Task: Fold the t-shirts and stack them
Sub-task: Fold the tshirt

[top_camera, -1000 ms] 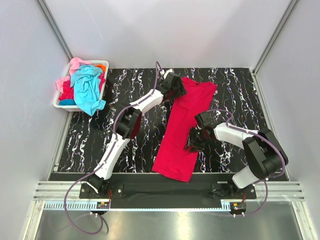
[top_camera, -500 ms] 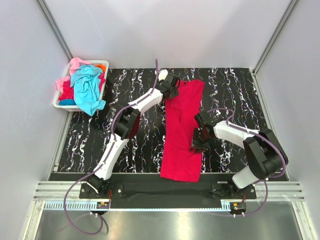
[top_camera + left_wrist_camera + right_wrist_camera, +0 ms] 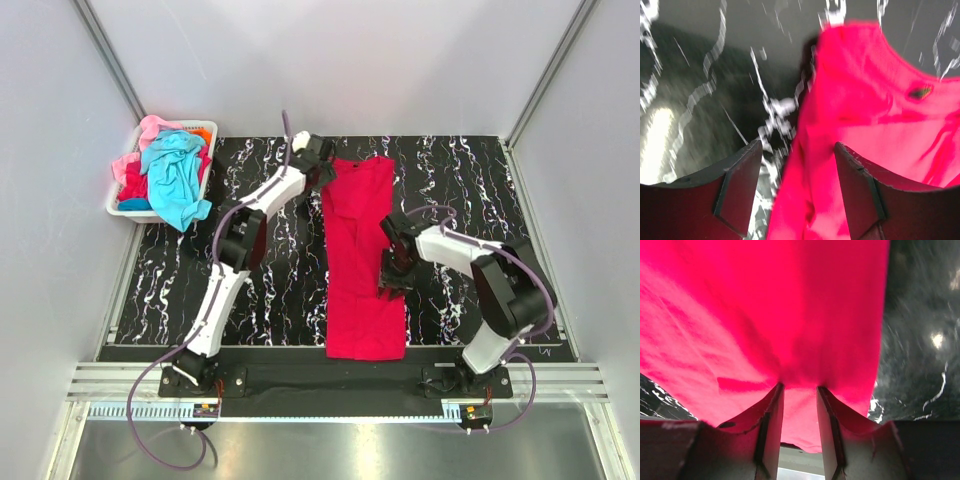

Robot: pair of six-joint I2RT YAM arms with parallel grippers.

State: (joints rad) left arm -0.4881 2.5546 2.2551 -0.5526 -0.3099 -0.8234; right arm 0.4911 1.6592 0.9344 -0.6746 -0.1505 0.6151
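Right gripper (image 3: 392,272) rests part open on the crimson t-shirt (image 3: 362,300) near its side edge, likely keeping its fold straight on the bench (image 3: 290,300); left gripper (image 3: 320,168) gapes, released, by the collar.

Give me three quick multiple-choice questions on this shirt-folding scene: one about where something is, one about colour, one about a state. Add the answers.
1. Where does the white basket stand?
A. far left of the table
B. near right corner
C. under the right arm

2. What colour is the t-shirt spread on the table?
A. turquoise
B. red
C. orange

3. What is the right gripper doing?
A. hanging open over bare table
B. resting on the red cloth
C. holding the basket

Answers:
1 A, the top view shows it at the far left edge.
2 B, a red strip lies down the middle.
3 B, cloth lies flat under its parted fingers.
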